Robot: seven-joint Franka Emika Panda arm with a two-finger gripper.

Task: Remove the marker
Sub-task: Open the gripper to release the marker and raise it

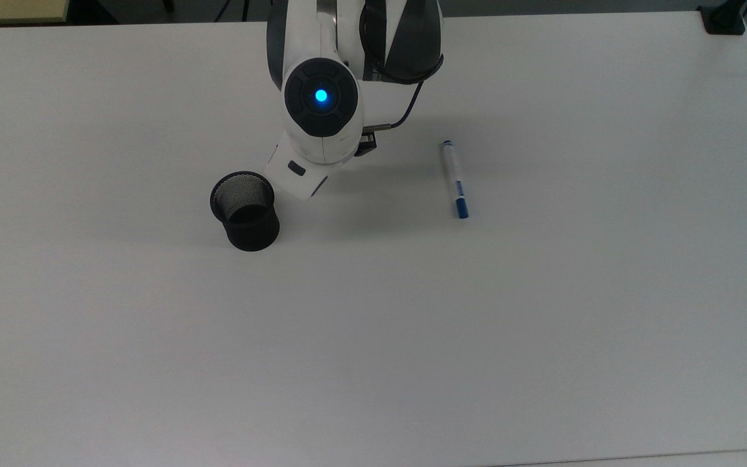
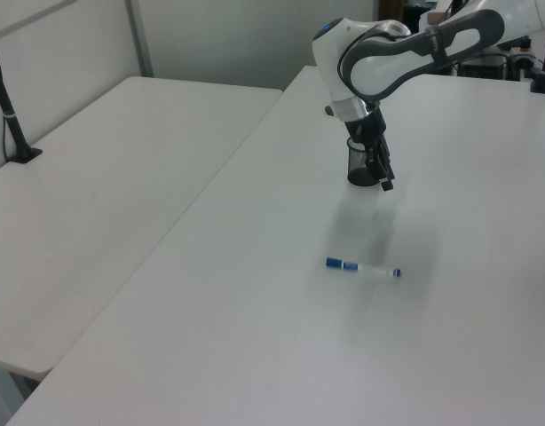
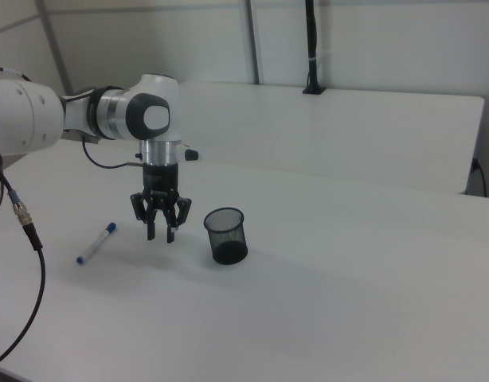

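On a white tabletop (image 1: 542,324), the marker (image 1: 455,179) lies flat right of centre in the top view, blue cap toward the lower frame. The end effector (image 3: 159,233) hangs empty, fingers apart, between marker and black mesh cup (image 1: 245,210), just beside the cup.

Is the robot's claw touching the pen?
Apart. The right view shows bare white table between the open black two-finger gripper and the slim white blue-capped marker.

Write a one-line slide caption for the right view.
Open gripper hangs between marker on table and mesh cup.
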